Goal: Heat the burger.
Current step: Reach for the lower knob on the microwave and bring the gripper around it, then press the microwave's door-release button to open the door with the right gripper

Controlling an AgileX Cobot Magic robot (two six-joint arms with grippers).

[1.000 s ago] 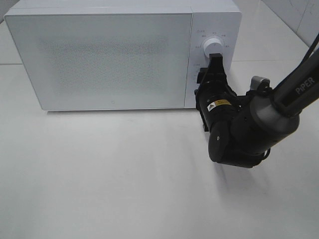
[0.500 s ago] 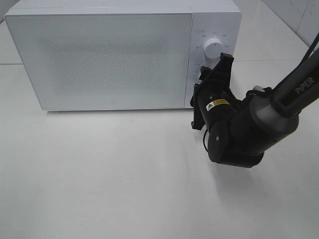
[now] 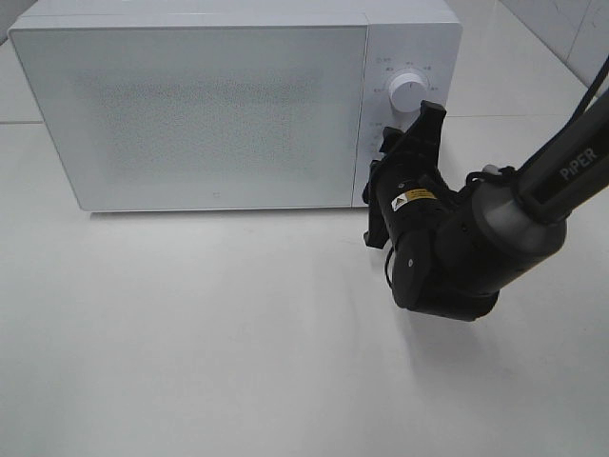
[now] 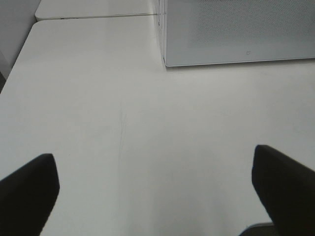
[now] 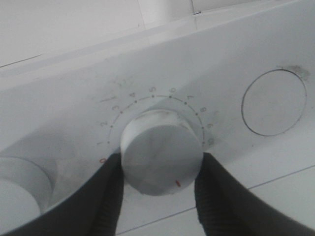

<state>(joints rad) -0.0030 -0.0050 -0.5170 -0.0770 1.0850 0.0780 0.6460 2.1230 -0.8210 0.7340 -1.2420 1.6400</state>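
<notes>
The burger is out of view; the white microwave (image 3: 209,105) stands with its door shut. My right gripper (image 3: 419,129) reaches onto the microwave's control panel, below the upper knob (image 3: 407,92), and covers the lower knob there. In the right wrist view the gripper (image 5: 160,164) is shut on that numbered dial knob (image 5: 161,150), a finger (image 5: 106,196) pressing each side, and the knob's red mark is turned away from the red zero. My left gripper (image 4: 157,196) is open over bare table, nothing between its fingers.
The microwave's lower door corner (image 4: 236,29) lies ahead of the left gripper. On the panel, a second knob (image 5: 19,191) and a round flat button (image 5: 273,102) flank the held knob. White tabletop (image 3: 190,333) stretches in front of the microwave.
The right wrist has rolled clockwise, tilting the gripper from upright to leaning right while staying on the knob. The left gripper has not changed.
</notes>
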